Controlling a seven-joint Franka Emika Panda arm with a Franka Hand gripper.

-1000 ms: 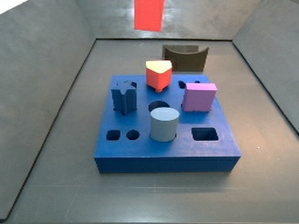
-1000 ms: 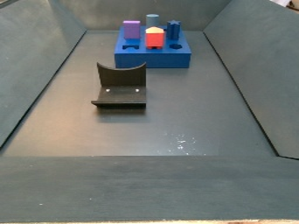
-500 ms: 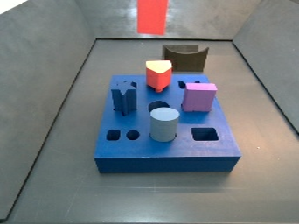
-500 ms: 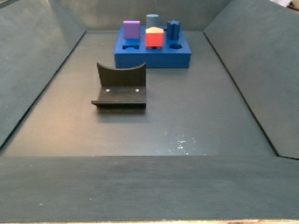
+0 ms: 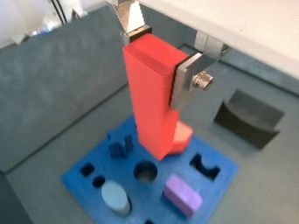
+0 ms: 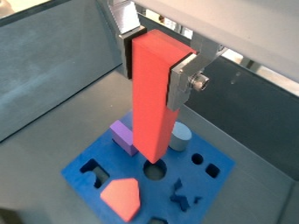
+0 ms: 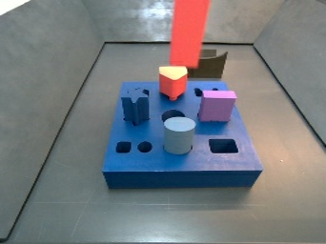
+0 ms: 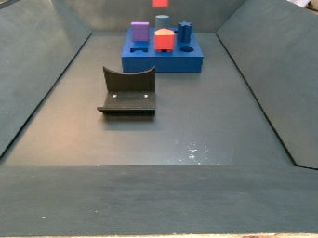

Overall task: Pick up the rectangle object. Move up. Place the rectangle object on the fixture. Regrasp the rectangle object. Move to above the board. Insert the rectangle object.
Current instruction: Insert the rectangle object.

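- One red-orange rectangle object hangs upright, clamped near its upper end between the silver fingers of the gripper, as both wrist views show; the pincer is clenched on the bar.
- In both wrist views the bar's lower end is clear of the blue board, hanging over its middle region near a round hole.
- In a side view the bar runs down from the top edge to just above the red-and-cream wedge-topped block; the gripper itself is out of that frame.
- In the opposite side view only the bar's lower tip shows, above the board.
- The fixture stands empty on the floor, well apart from the board.
- Judgement: the step in hand is the move to above the board, with the regrasp complete.
- Next move calls for lining the bar over the rectangular slot at the board's front corner, keeping it vertical, and clearing the purple block and grey cylinder on the way.
- Which hole the bar sits over now cannot be fixed exactly from these views.
- Against the earlier side view, the bar shows much more of its length and reaches lower in frame, shifted towards the wedge-topped block; the board, pegs and fixture are unmoved.
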